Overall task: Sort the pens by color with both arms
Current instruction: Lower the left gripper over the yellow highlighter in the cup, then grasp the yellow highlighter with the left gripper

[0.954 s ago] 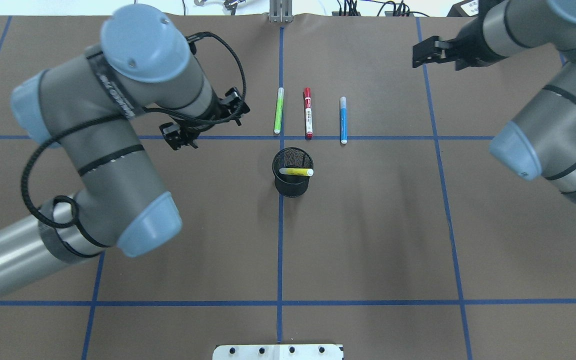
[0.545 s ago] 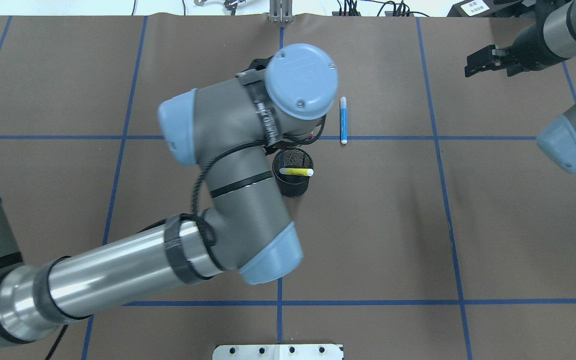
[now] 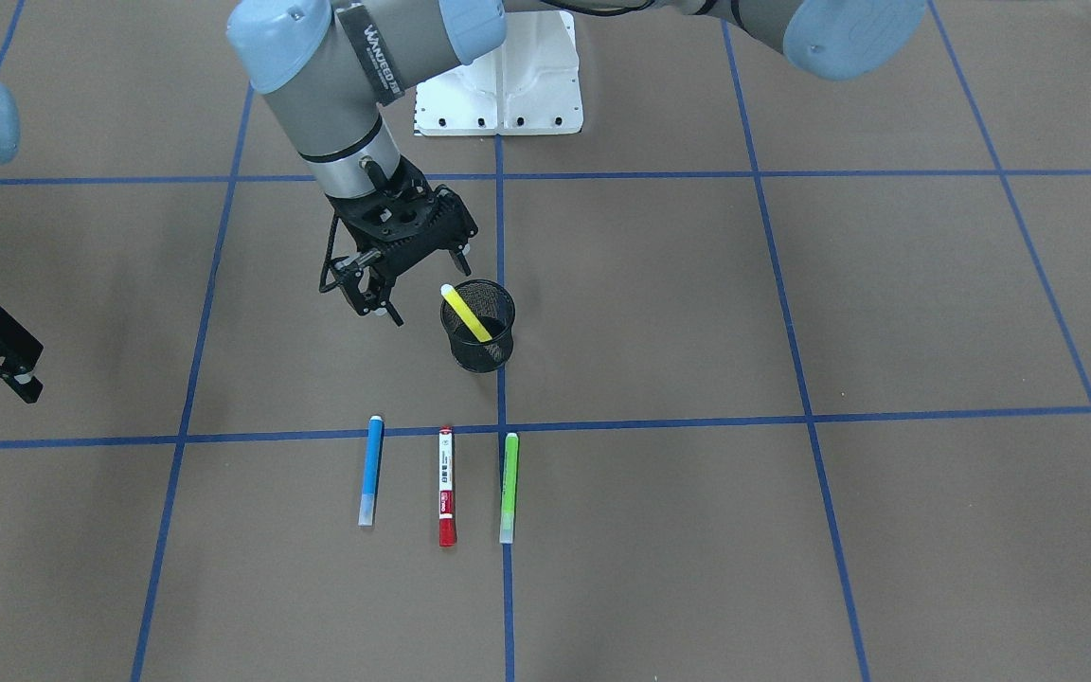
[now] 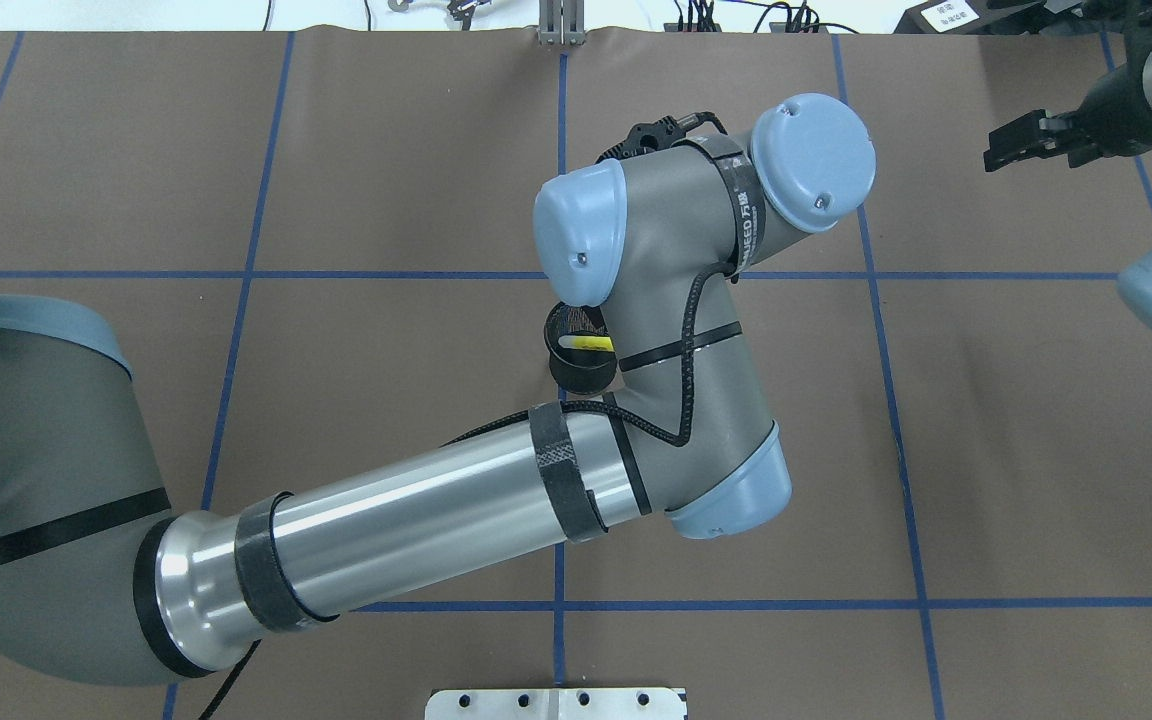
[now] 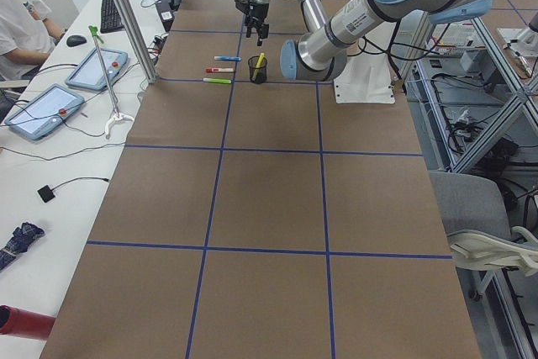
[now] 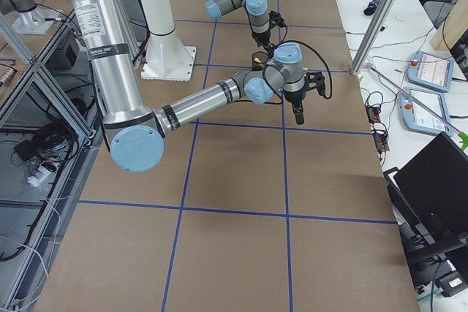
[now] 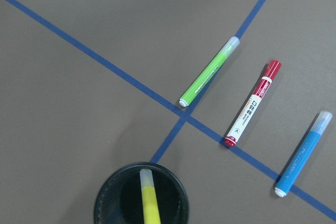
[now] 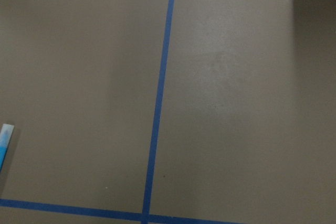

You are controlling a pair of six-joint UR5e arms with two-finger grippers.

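Three pens lie side by side on the brown table: blue (image 3: 370, 471), white-barrelled with a red cap (image 3: 447, 487) and green (image 3: 509, 487). They also show in the left wrist view: blue (image 7: 304, 155), red-capped (image 7: 253, 103), green (image 7: 208, 72). The yellow pen (image 3: 466, 314) leans in the black mesh cup (image 3: 479, 341). My left gripper (image 3: 399, 284) hangs open and empty just beside the cup, on the robot's side of the pens. My left arm (image 4: 656, 300) hides the three pens in the overhead view. My right gripper (image 4: 1011, 147) is open and empty, far off to the right.
Blue tape lines (image 3: 792, 415) divide the table into squares. The white mounting base (image 3: 498, 90) stands at the robot's edge. The right wrist view shows bare table and one tip of the blue pen (image 8: 4, 141).
My left arm has swung from the left side across to the middle, over the cup and pens. My right gripper has drawn back toward the right edge.
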